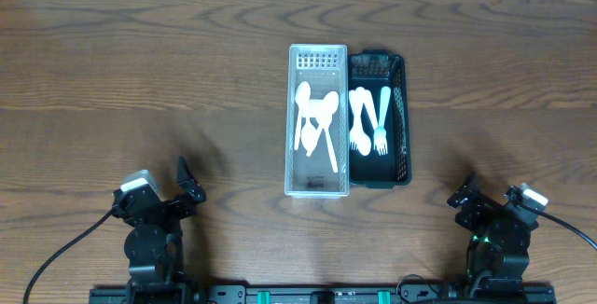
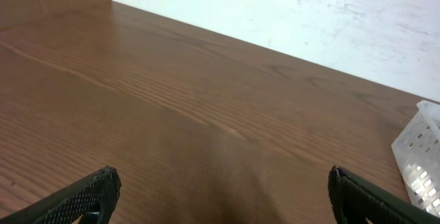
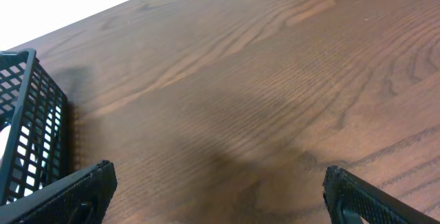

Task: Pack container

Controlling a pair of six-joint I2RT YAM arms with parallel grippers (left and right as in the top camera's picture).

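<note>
A clear plastic container [image 1: 292, 127] stands at the table's middle with white spoons [image 1: 315, 122] in it. A black mesh basket [image 1: 402, 122] stands against its right side and holds white forks [image 1: 370, 117]. My left gripper [image 1: 189, 181] is open and empty near the front left, well apart from the containers. My right gripper [image 1: 464, 195] is open and empty near the front right. The left wrist view shows open jaws [image 2: 220, 189] over bare wood and the clear container's corner [image 2: 421, 152]. The right wrist view shows open jaws [image 3: 216, 186] and the black basket's corner [image 3: 31, 124].
The wooden table [image 1: 140, 80] stretches wide on both sides of the containers. A white wall [image 2: 309, 11] lies beyond the table's far edge.
</note>
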